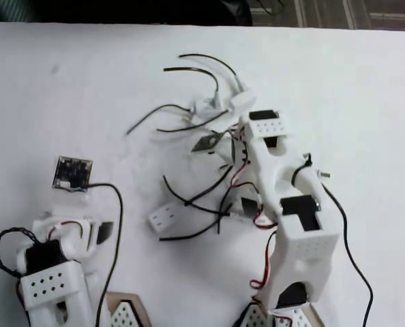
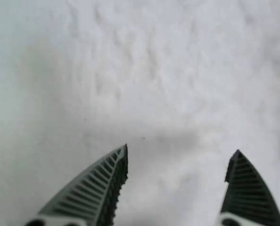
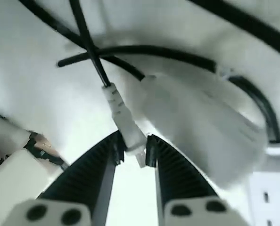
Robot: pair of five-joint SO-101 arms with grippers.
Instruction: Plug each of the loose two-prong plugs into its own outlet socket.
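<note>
Along the far side of the high view, the white surface [image 1: 366,82] ends at a straight edge with a dark band beyond it. Wide bare stretches lie at the far left and down the right side. The middle is crowded with a tangle of black cords [image 1: 189,116].

Toward the near left, the left arm [image 1: 49,276] sits low beside a dark square board [image 1: 73,172], well apart from the tangle. The left claw [image 2: 181,150] hangs released, fingers [image 2: 102,183] spread wide over bare surface and touching nothing.

Between the two arms a white socket block [image 1: 167,218] lies among the cords, its holed face up, with a black cord running just beside it. The right arm [image 1: 288,204] stretches from the near edge into the tangle, toward the white plugs [image 1: 219,105] at the far side of the heap.

Close up, the right claw [image 3: 134,143] is clenched on a slim white plug [image 3: 126,122]. The plug's long axis follows the line of the fingers [image 3: 102,165]: its cord end points away from the claw and one end sits pinched between the tips. A larger white plug body [image 3: 196,117] lies just beside it, under a looping black cord. A slotted white socket face [image 3: 267,197] lies near that body.
</note>
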